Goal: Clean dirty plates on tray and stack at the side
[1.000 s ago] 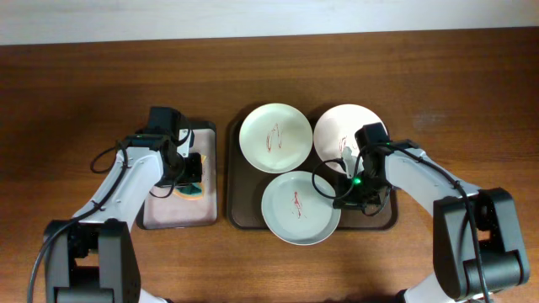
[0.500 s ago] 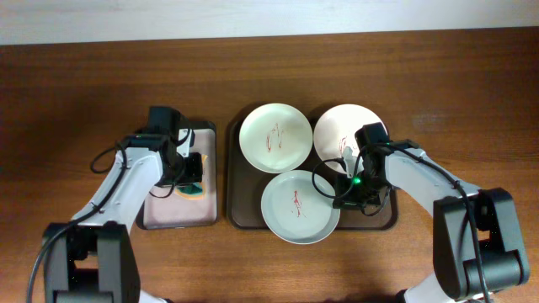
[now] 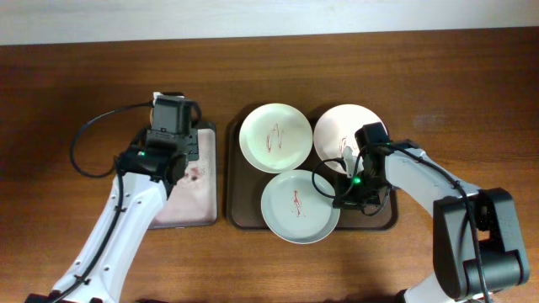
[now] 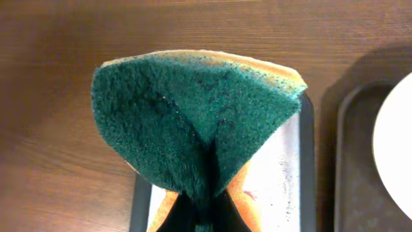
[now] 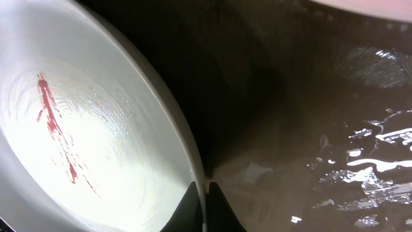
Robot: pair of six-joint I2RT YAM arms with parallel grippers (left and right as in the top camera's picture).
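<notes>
The left fingers (image 4: 228,219) were clamped on a folded green sponge (image 4: 193,109), above the small tray (image 4: 286,174) just left of the tray (image 3: 244,198). The right fingers (image 5: 222,212) were closed on the rim of the front plate (image 3: 295,210), which overlapped the tray's front edge. A second plate (image 3: 275,137) and a third plate (image 3: 335,126) lay side by side at the tray's back.

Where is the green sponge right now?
In the left wrist view, the sponge is folded in the left gripper, over the small tray, just left of the brown tray.
</notes>
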